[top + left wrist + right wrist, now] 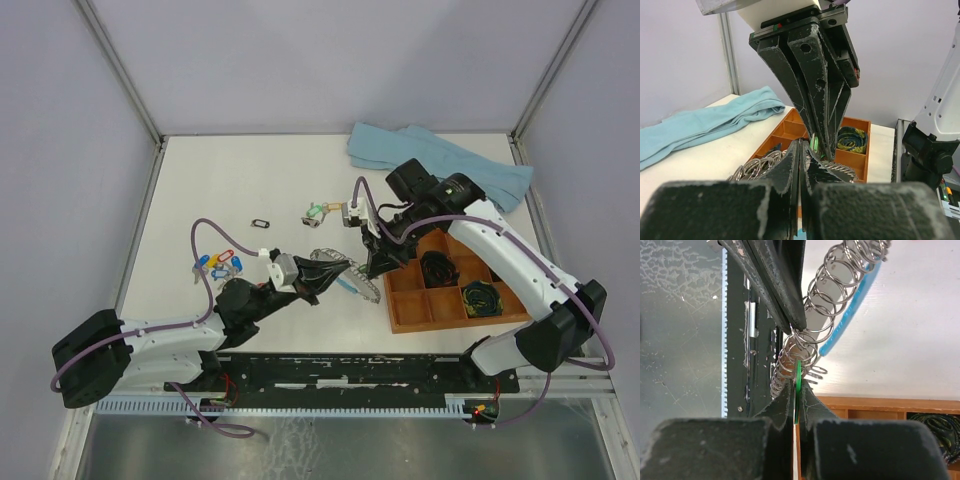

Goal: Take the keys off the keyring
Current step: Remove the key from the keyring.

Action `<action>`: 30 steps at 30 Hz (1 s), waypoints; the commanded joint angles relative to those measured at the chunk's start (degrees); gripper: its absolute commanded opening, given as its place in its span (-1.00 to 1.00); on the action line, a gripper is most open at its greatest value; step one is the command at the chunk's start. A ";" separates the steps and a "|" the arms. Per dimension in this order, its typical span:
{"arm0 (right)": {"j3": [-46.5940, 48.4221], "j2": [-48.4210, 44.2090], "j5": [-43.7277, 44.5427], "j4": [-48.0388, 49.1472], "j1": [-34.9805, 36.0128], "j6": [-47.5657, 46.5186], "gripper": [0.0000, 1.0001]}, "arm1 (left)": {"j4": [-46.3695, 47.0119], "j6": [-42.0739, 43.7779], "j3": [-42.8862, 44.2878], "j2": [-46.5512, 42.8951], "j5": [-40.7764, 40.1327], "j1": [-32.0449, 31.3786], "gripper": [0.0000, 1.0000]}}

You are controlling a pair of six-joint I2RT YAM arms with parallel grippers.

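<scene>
The keyring (pixel 352 274), a loop of silvery split rings with a light-blue arc, hangs well above the table in the middle. My left gripper (pixel 322 280) is shut on it close to the right gripper; in the left wrist view my fingertips (pixel 790 167) pinch it, with rings (pixel 756 168) beside them. My right gripper (pixel 379 268) points down at the ring's right side and is shut on a green key tag (pixel 797 382) that is still threaded in the rings (pixel 807 342). The blue arc (pixel 850 310) shows behind. Loose keys (pixel 216 265) with red, blue and yellow tags lie at the left.
An orange compartment tray (pixel 412 312) with black coiled cable bundles (pixel 437 268) stands right of the grippers. A green-tagged key (pixel 318 211) and a small black tag frame (pixel 261 223) lie farther back. A folded blue cloth (pixel 430 165) lies at the back right.
</scene>
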 commanded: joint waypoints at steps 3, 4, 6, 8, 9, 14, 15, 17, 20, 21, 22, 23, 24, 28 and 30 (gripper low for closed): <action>-0.65 -0.11 -1.61 0.16 2.06 1.15 -0.99 | 9.63 -2.02 1.13 1.03 -2.21 0.13 -0.95; -0.35 0.06 -1.26 0.11 2.58 1.08 -0.99 | 10.03 -2.28 1.20 1.44 -2.32 0.11 -0.95; 0.04 0.19 -0.83 -0.19 2.91 0.85 -0.99 | 10.31 -2.60 1.22 2.05 -2.88 0.09 -0.94; 0.46 -0.32 -0.92 -0.79 2.95 0.12 -0.99 | 10.04 -2.57 1.14 2.43 -3.69 0.16 -0.94; 0.45 -0.87 -1.27 -0.98 2.89 -0.20 -0.99 | 9.75 -2.43 1.14 2.53 -4.18 0.16 -0.95; -0.79 -1.27 -2.56 -0.30 2.99 0.21 -0.99 | 10.56 -1.81 1.21 3.17 -3.86 0.12 -0.95; -1.03 -0.79 -2.75 0.07 3.02 0.59 -0.99 | 11.39 -1.84 1.15 3.43 -3.26 0.15 -0.95; -1.06 0.37 -4.11 0.42 3.10 1.25 -0.99 | 12.94 -1.85 0.93 3.92 -2.24 0.08 -0.95; -0.25 1.60 -5.62 -0.28 3.09 1.47 -0.99 | 15.15 -1.74 0.10 3.92 -0.83 0.14 -0.95; -0.11 1.74 -6.02 -0.37 3.00 1.42 -0.99 | 15.70 -1.63 -0.20 3.77 -0.50 0.16 -0.95; -0.13 1.73 -6.37 -0.34 2.90 1.51 -0.99 | 16.08 -1.44 -0.52 3.46 -0.11 0.16 -0.95; -0.22 1.65 -6.74 -0.37 2.78 1.58 -0.99 | 16.39 -1.36 -0.65 3.29 0.29 0.16 -0.94; -0.18 1.57 -7.08 -0.42 2.59 1.63 -0.99 | 16.28 -1.21 -0.77 3.08 0.46 0.16 -0.94; 0.08 0.48 -7.61 -1.00 1.47 1.13 -0.99 | 14.60 -0.15 -1.13 2.14 -0.45 0.16 -0.95; 0.16 -0.72 -7.16 -1.22 0.87 0.87 -0.99 | 13.10 0.88 -1.31 1.43 -1.54 0.15 -0.94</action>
